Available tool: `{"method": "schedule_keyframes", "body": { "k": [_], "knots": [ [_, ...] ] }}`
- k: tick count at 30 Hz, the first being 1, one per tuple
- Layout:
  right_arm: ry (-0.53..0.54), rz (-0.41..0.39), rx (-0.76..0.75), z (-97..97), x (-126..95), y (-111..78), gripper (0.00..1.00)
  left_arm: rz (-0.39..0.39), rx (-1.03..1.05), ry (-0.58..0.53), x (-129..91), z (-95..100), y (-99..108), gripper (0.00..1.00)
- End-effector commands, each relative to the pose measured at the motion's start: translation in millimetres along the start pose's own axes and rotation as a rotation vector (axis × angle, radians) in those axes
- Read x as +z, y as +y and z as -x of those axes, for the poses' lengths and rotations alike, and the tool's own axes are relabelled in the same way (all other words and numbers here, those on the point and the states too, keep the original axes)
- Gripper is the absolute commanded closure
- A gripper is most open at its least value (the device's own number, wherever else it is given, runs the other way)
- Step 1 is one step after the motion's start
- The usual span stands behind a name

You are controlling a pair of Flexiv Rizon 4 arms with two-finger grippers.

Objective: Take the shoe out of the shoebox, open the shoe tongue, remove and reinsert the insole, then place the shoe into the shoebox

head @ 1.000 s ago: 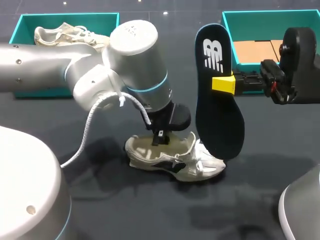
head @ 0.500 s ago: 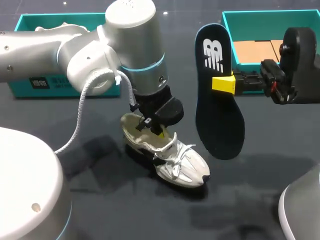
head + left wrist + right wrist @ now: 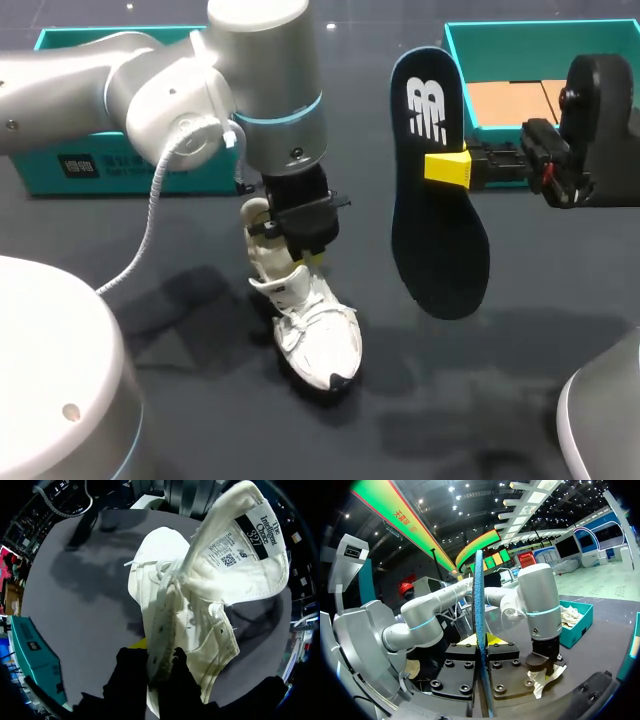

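White sneaker [image 3: 305, 325] stood mid-table, toe down toward the near edge, heel raised. The left gripper [image 3: 305, 255] was clenched on its collar wall. Toward the right edge the right gripper [image 3: 447, 167] pinched the dark insole [image 3: 435, 200] upright, long axis vertical, broad end hanging beside the shoe's mouth, so that arm looked nearer for reinsertion. A white logo marked the insole and printed tags the tongue [image 3: 240, 555]. The teal shoebox [image 3: 455, 50] waited at the far right corner.

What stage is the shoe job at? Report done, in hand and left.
Done: the shoe is out of the shoebox and its insole is out. In hand: left claw grips the shoe's collar, right claw holds the insole in the air beside it. Left: reinsert the insole, then box the shoe.
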State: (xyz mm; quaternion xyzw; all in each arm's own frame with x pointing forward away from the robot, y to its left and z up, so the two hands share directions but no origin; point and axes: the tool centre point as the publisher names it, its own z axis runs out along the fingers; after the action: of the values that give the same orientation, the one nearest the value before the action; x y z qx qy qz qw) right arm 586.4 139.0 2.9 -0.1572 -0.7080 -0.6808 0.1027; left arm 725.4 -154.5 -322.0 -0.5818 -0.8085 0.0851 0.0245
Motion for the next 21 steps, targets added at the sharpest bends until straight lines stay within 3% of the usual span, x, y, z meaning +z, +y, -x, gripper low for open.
{"method": "schedule_keyframes", "body": {
  "k": [1,21],
  "knots": [
    [-0.254,0.008,0.0,-8.6,1,-4.0,1.0,-0.009,0.077,0.017,1,0.0,-1,1.0],
    [-0.254,0.008,0.0,-8.6,1,-4.0,1.0,-0.037,0.177,0.051,32,22.6,-13,1.0]
  ]
}}
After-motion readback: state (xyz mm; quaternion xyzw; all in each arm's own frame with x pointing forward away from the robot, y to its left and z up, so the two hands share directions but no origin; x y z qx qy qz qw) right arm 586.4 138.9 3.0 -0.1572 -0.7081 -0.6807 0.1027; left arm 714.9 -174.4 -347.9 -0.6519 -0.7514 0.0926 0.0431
